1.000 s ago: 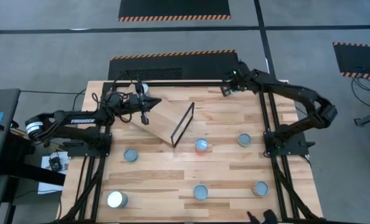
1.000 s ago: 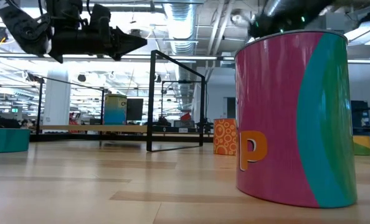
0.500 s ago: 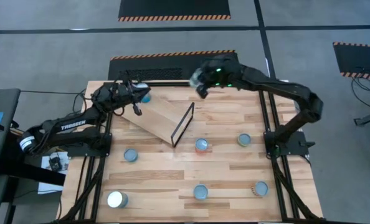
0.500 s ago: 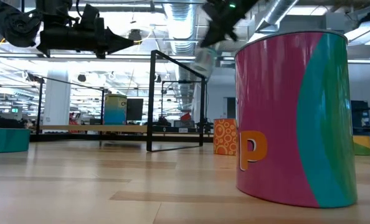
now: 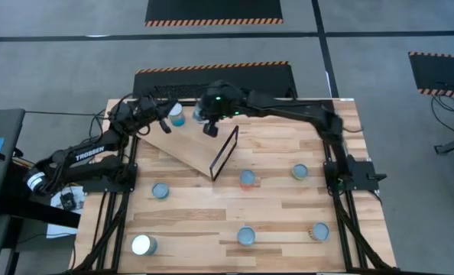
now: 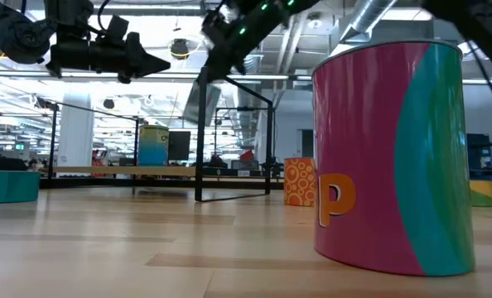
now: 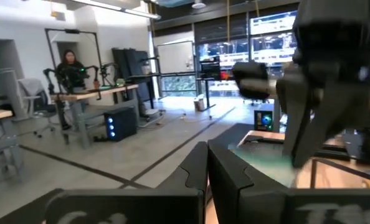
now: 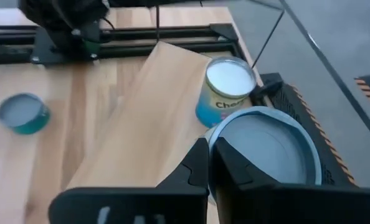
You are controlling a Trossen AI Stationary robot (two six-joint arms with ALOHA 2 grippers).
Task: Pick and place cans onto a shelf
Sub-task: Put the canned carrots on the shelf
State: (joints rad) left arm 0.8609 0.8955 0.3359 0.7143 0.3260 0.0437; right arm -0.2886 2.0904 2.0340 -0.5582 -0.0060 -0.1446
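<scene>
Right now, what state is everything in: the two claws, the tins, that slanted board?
Left gripper: shut, empty, in the air near the shelf.
Right gripper: shut on blue-topped can, above the shelf.
Shelf: tilted, holding one can.
White-topped can: upright on the shelf.
Six table cans: upright, untouched.

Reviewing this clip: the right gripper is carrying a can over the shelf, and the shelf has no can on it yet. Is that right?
Not quite. The right gripper does hold a can over the shelf, but the shelf is not bare: a white-topped can with blue sides already stands at its far end. The right wrist view shows it; the high view agrees.
</scene>
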